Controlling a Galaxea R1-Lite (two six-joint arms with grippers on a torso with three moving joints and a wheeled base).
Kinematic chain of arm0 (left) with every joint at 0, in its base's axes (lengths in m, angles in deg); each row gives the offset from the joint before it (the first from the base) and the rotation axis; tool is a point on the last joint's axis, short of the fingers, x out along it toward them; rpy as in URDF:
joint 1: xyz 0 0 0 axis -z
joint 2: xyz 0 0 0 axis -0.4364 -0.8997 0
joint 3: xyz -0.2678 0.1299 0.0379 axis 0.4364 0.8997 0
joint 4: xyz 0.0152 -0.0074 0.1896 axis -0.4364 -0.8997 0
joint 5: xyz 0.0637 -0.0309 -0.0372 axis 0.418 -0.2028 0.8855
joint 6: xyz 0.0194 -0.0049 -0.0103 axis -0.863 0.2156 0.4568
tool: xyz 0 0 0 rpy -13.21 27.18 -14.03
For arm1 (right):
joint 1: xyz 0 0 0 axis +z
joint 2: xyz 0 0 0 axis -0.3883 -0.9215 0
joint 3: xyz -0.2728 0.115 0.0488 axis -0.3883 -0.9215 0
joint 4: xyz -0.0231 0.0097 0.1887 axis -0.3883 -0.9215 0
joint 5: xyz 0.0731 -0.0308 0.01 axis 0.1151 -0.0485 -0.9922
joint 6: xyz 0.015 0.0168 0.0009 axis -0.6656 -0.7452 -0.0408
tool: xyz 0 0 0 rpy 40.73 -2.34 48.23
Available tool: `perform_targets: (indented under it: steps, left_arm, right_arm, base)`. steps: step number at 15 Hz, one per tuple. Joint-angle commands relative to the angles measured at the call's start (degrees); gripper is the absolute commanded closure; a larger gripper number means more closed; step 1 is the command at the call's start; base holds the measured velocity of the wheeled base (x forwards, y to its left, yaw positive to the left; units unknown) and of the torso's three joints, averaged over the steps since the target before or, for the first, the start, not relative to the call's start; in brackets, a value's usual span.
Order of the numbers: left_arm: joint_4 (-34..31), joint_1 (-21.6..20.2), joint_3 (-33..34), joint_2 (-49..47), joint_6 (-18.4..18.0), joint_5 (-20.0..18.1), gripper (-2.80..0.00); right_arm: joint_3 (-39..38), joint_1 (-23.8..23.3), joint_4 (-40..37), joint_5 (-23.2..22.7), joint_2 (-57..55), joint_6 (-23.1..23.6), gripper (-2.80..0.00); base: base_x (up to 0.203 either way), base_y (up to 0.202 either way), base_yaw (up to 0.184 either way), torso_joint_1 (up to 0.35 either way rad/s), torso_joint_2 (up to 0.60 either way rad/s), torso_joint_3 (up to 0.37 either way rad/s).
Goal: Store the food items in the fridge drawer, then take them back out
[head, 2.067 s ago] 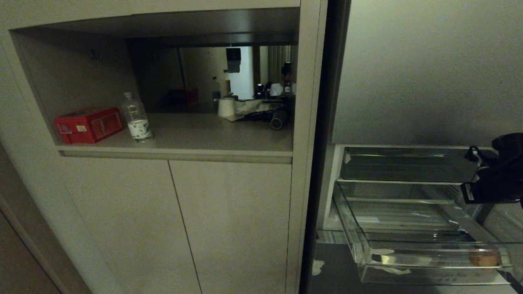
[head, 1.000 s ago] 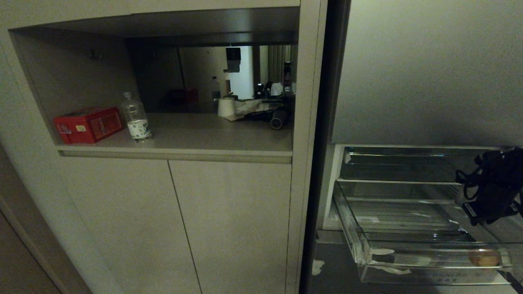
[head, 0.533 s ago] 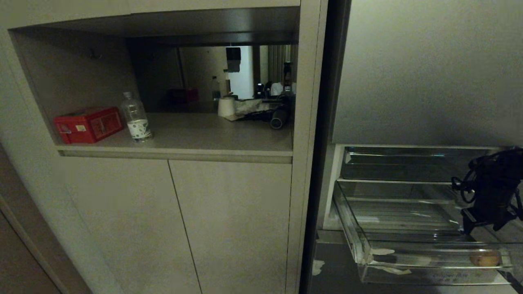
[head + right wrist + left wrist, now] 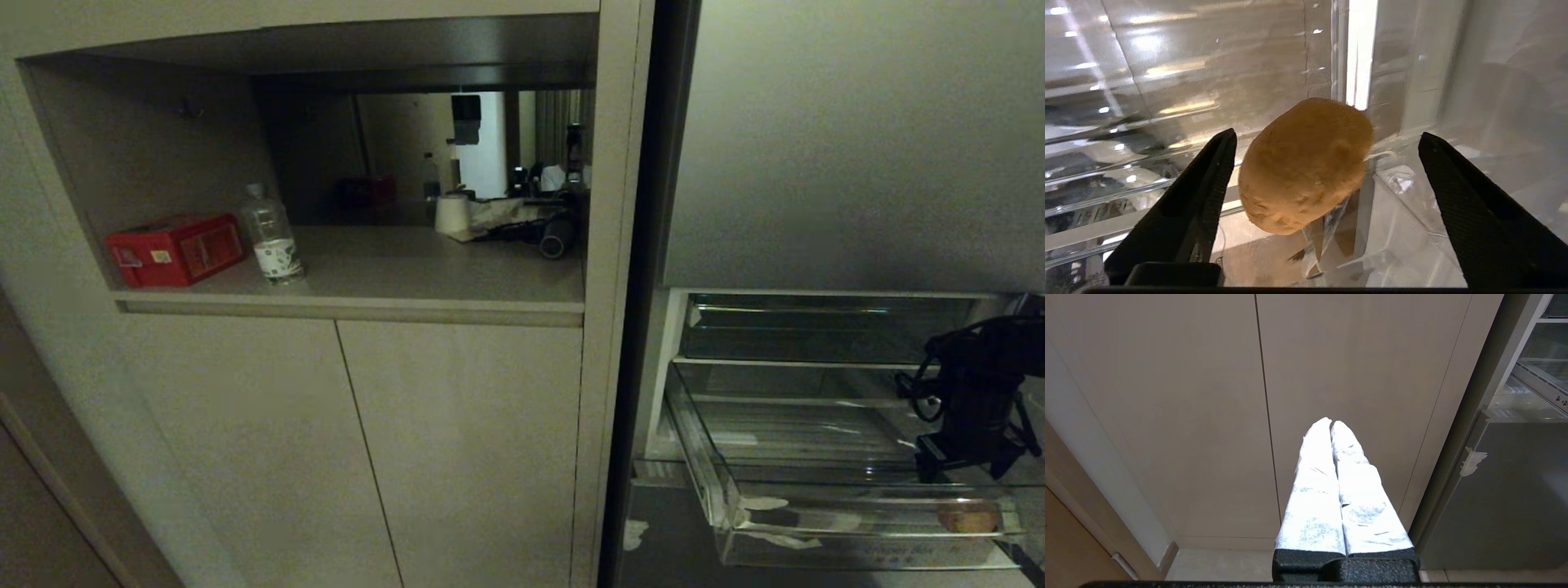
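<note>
The fridge drawer [image 4: 709, 457], a clear deep bin, is pulled out at the lower right of the head view. A tan-brown food item [image 4: 968, 517] lies in its front right corner. My right gripper [image 4: 963, 472] hangs just above that corner, pointing down into the drawer. In the right wrist view it [image 4: 1327, 134] is open, with the tan item [image 4: 1304, 165] resting on the drawer [image 4: 1412, 228] between the black fingers [image 4: 1208, 183], ungripped. My left gripper [image 4: 1331, 421] is shut and empty, parked facing the cabinet doors.
A shallower dark tray [image 4: 816, 327] sits above the drawer. White tape scraps [image 4: 763, 504] mark the drawer's front left corner. A red box [image 4: 175, 249] and a water bottle [image 4: 272, 237] stand in the cabinet niche at left. Cabinet doors [image 4: 457, 449] fill the middle.
My right gripper has come down and slightly left toward the drawer's front right corner, tilting to point downward, and its fingers have opened. The tan item has stayed in place.
</note>
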Motion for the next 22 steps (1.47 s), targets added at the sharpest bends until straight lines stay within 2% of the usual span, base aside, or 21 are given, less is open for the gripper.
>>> perform_targets:
  steps: [1,22]
  left_arm:
    - [0.0,0.0,0.0,-0.1,0.0,0.0,0.00]
    - [-0.1,0.1,0.0,-0.1,0.0,0.0,0.00]
  right_arm:
    - [-0.1,0.1,-0.9,0.1,-0.7,-0.2,-2.80]
    - [-0.2,0.1,-4.6,0.5,-4.0,-2.6,-2.80]
  base:
    - [0.000,0.000,0.000,0.000,0.00,0.000]
    - [0.000,0.000,0.000,0.000,0.00,0.000]
